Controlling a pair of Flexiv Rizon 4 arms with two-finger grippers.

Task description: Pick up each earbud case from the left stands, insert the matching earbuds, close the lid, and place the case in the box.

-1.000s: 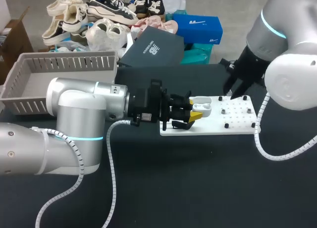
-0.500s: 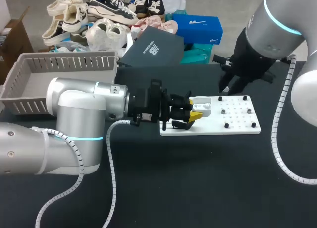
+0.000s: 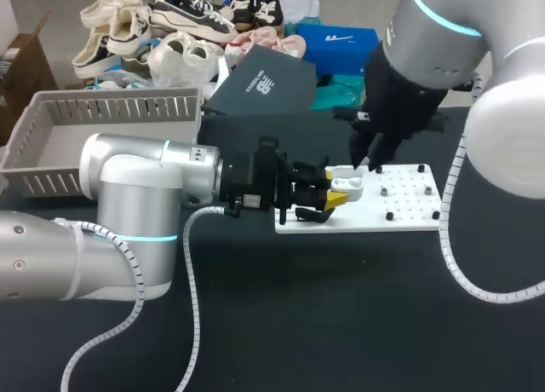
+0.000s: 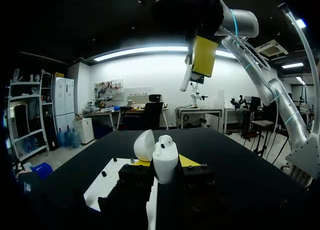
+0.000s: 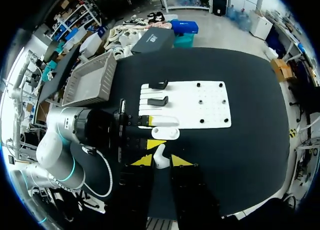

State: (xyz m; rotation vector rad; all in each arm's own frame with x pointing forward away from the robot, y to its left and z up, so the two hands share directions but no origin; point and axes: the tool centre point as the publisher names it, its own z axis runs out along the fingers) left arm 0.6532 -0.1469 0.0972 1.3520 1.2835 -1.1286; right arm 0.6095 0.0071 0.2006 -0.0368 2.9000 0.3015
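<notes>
1. Our left hand [image 3: 330, 196] pinches the open case [image 3: 347, 184] from two sides, over the near edge of the white board [image 3: 409, 215] on the tabletop [image 3: 341, 315].
2. Our right hand [image 5: 160, 160] hangs just above the case and pinches one earbud [image 5: 159, 154].
3. The grey box [image 3: 111, 109] stands behind, well apart.
</notes>
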